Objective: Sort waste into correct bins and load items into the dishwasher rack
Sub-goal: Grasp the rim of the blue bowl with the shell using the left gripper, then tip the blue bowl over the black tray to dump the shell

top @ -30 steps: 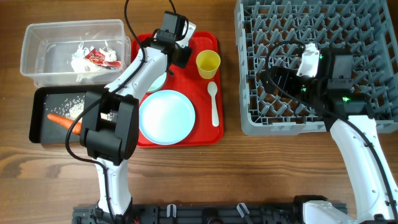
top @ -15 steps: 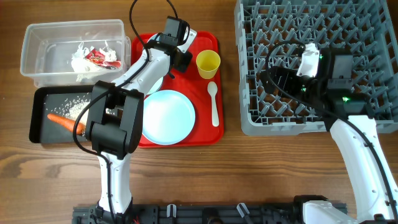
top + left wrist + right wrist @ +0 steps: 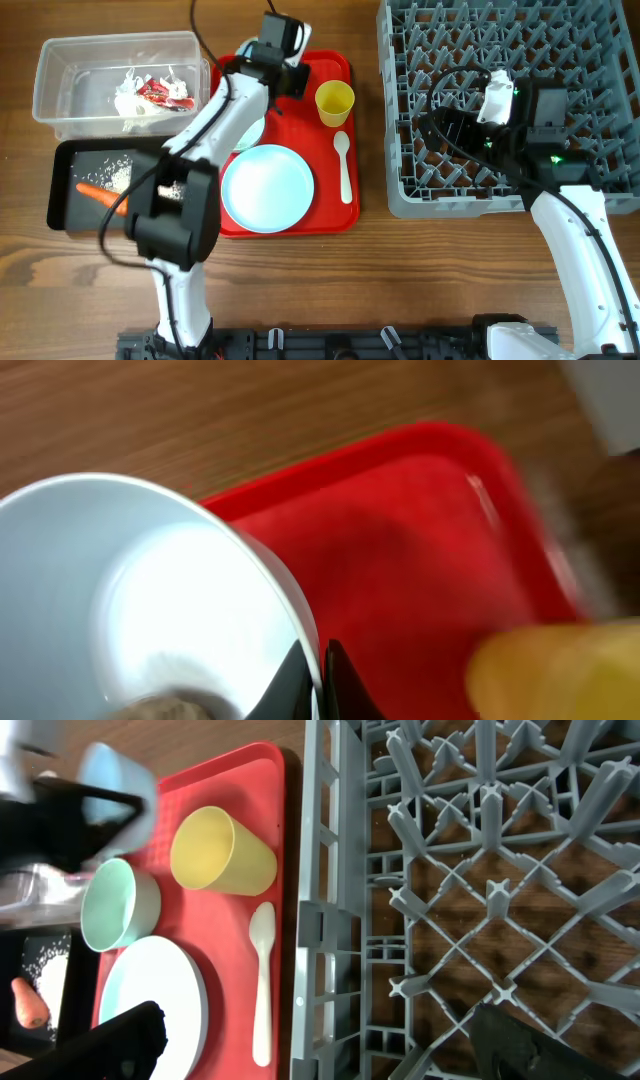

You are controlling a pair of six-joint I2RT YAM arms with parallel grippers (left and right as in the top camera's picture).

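Note:
My left gripper [image 3: 322, 662] is shut on the rim of the light-blue bowl [image 3: 150, 580], held over the back of the red tray [image 3: 420, 530]. Something brownish lies in the bowl's bottom. In the overhead view the left gripper [image 3: 283, 75] hides that bowl; it shows blurred in the right wrist view [image 3: 112, 775]. The pale-mint bowl [image 3: 118, 905], yellow cup [image 3: 334, 102], white spoon [image 3: 344, 165] and light-blue plate [image 3: 268, 187] sit on the tray. My right gripper [image 3: 325, 1045] is open and empty over the front left of the grey rack [image 3: 392, 205].
The clear tub [image 3: 60, 60] at the back left holds the red wrapper [image 3: 158, 93] and white tissue [image 3: 130, 98]. The black tray [image 3: 62, 215] in front of it holds the carrot [image 3: 100, 193] and rice [image 3: 120, 175]. The left arm crosses over the tray's left side.
The left gripper with the bowl has shifted a little toward the tray's back left edge, and the left arm has swung. The right arm has not moved.

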